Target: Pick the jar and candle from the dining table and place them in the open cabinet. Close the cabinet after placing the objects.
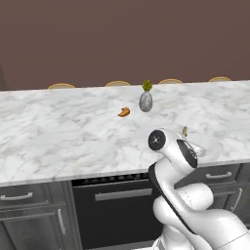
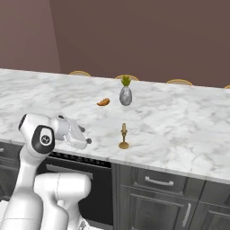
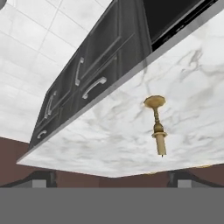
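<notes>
Right base view | candle [image 2: 124,136] upright on dining table [image 2: 188,130] | no writing legible

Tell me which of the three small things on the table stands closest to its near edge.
The candle: it stands upright near the table's front edge, while the croissant and vase sit farther back.

The candle [image 2: 124,136] stands on the dining table [image 2: 188,130], nearer than the vase [image 2: 126,95] and croissant [image 2: 103,102].

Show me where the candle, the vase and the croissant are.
candle [image 2: 124,129]: right base view, on the cream stick above the brass holder.
vase [image 2: 126,96]: right base view, on its grey body.
croissant [image 1: 124,112]: left base view, on its middle.
</notes>
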Motion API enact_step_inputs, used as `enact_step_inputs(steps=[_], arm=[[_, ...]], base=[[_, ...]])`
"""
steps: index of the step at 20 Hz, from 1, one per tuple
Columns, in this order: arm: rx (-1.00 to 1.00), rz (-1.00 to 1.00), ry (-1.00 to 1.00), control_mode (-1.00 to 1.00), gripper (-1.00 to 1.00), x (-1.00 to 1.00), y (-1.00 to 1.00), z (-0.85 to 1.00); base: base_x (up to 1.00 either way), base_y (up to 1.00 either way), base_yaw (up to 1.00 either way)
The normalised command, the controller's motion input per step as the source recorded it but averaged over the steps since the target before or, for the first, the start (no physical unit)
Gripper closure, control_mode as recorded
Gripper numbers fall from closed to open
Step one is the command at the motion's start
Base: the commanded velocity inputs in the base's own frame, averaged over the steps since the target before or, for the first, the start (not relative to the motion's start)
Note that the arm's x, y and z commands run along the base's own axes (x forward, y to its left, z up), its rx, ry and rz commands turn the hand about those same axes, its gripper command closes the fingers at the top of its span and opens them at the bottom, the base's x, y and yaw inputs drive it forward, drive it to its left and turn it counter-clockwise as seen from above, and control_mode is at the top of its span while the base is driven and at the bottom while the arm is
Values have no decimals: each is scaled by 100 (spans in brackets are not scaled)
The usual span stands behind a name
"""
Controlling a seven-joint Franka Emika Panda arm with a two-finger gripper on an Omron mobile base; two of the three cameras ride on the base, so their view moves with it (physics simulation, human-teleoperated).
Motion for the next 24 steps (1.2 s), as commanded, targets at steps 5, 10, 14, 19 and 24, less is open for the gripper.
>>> enact_step_inputs(steps=[5,10,14,19,24], arm=[[-2,0,0,-100,-100,40,0,-31],[-1,0,0,-100,-100,43,0,-23],[0,0,0,-100,-100,48,0,-20],[0,0,0,-100,-100,43,0,-25],[0,0,0,-100,-100,33,0,-32]], base=[[0,0,0],[0,0,0],[0,0,0],[0,0,0],[0,0,0]])
